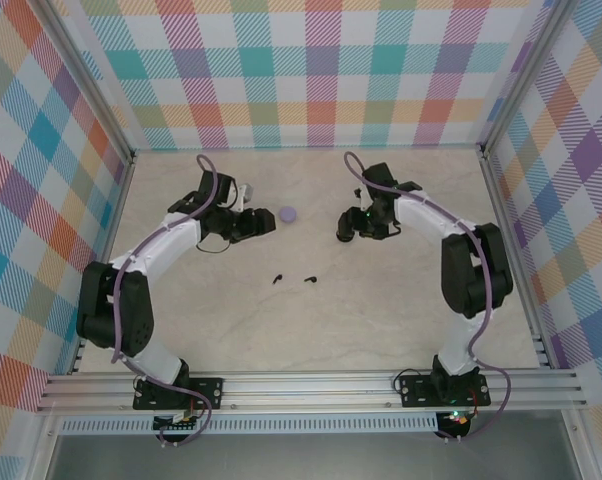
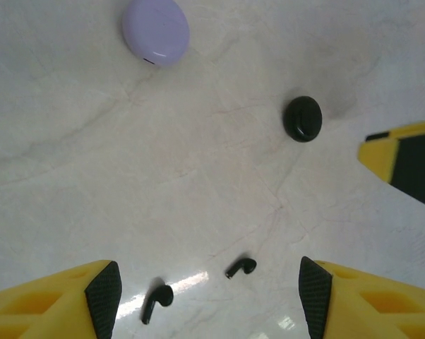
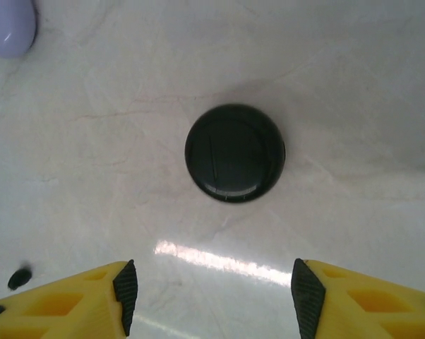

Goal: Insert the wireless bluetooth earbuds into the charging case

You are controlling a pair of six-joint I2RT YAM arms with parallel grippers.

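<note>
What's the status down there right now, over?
Left gripper open, empty. Right gripper open near the black case, which looks shut. Two black earbuds loose on the table, outside any case. Lilac case apart; nothing blocking them.

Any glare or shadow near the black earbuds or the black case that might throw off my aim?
Left wrist: a glare streak on the table lies between the two black earbuds, nearer the left one. Right wrist: a brighter streak below the black case, soft shadow at its upper right, lid glossy. Top external: even light, earbuds tiny.
</note>
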